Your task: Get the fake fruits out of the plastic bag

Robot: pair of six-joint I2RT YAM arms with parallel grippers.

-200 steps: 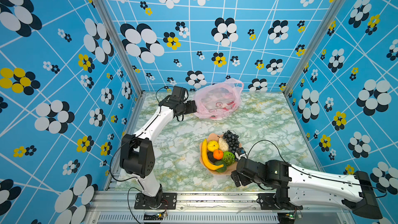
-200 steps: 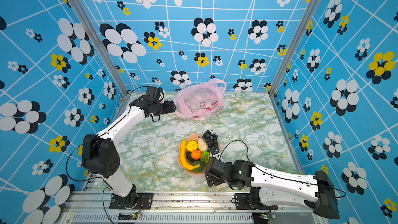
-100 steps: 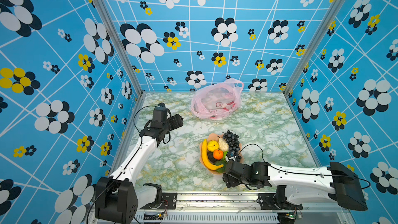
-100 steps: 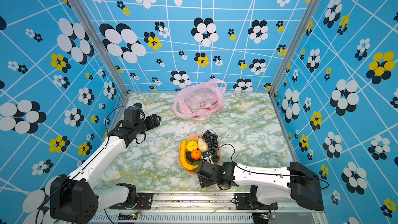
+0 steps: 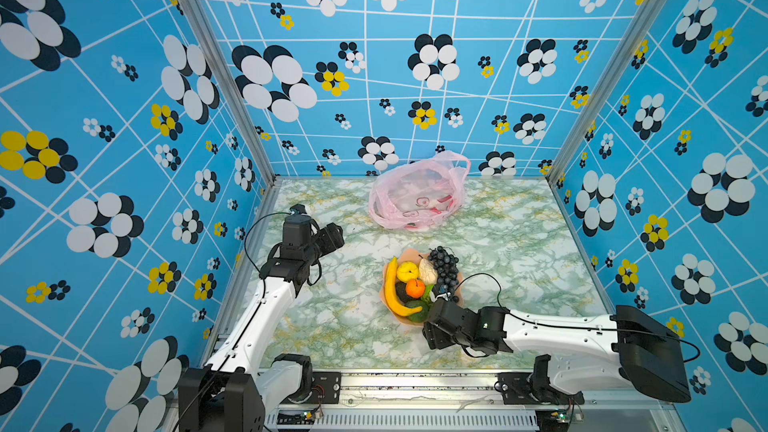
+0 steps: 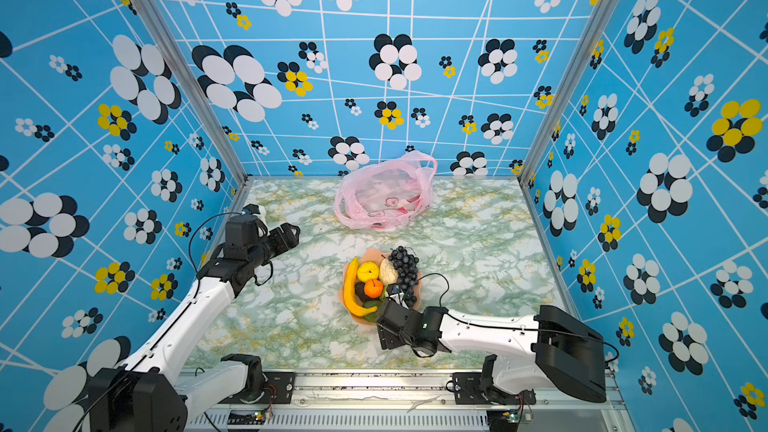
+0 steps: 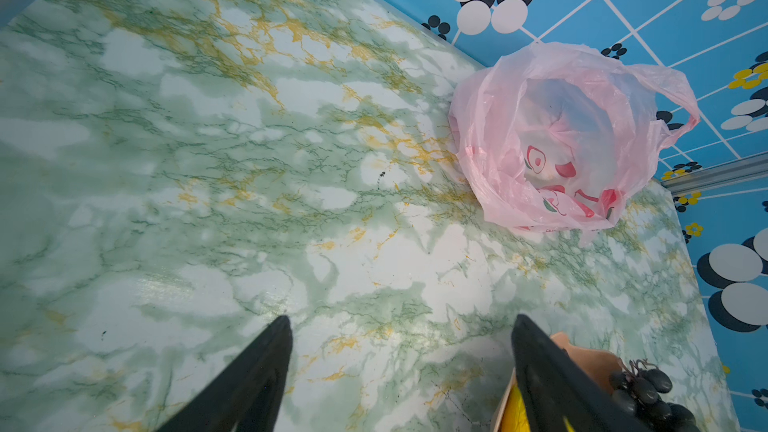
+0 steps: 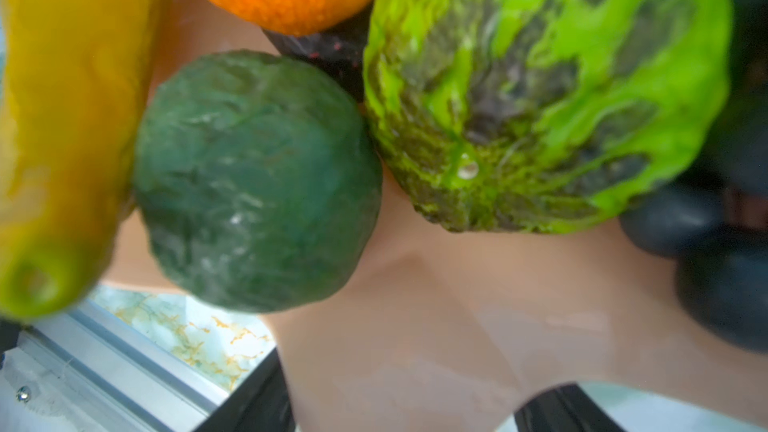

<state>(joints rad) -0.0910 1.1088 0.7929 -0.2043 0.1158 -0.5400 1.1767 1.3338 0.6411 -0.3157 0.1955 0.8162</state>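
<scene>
The fake fruits (image 5: 415, 280) are piled in the peach bowl (image 5: 407, 320) on the bench (image 5: 519, 243), with the banana (image 5: 390, 288) along the bowl's left side and the grape bunch (image 5: 444, 268) at its far right. The plastic bag (image 5: 415, 193) lies crumpled and open-mouthed well beyond the bowl. The left hand (image 7: 401, 320) hovers left of the bowl, spread and holding nothing. The right hand (image 8: 399, 401) sits at the bowl's near rim with a lobe of the rim between its fingers. Whether it pinches the rim I cannot tell.
</scene>
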